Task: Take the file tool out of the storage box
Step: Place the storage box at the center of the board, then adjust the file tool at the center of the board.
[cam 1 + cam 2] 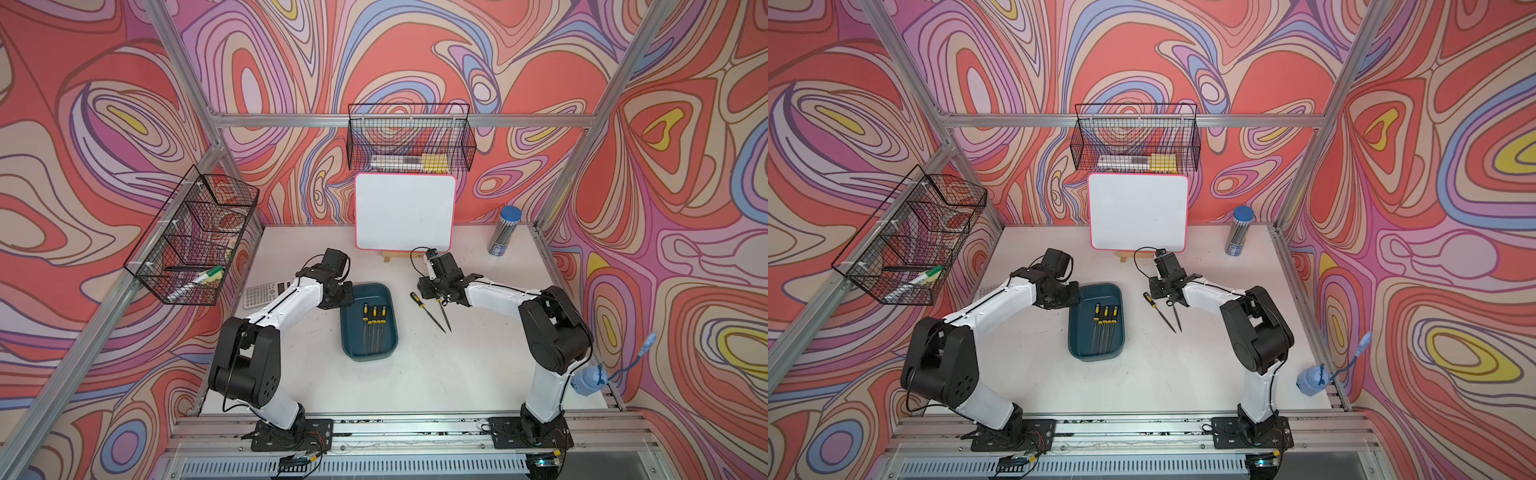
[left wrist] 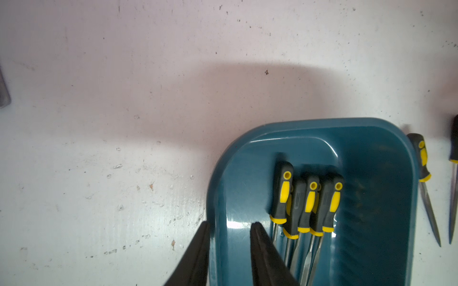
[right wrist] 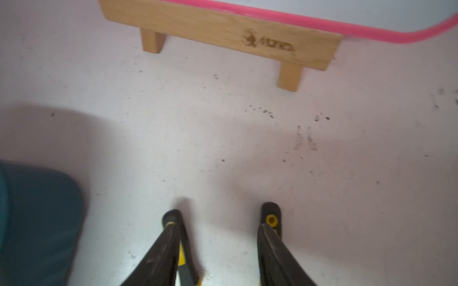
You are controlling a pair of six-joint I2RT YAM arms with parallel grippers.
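Observation:
The storage box is a shallow teal tub at the table's middle, seen in both top views. Several files with black-and-yellow handles lie side by side inside it. My left gripper is open at the box's far left corner, one finger outside the wall and one inside, neither touching it. Two more files lie on the table right of the box. My right gripper stands open just above their handles, holding nothing.
A whiteboard on a wooden stand stands behind the right gripper. A calculator lies left of the left arm. A pencil tube stands at the back right. Wire baskets hang on the frame.

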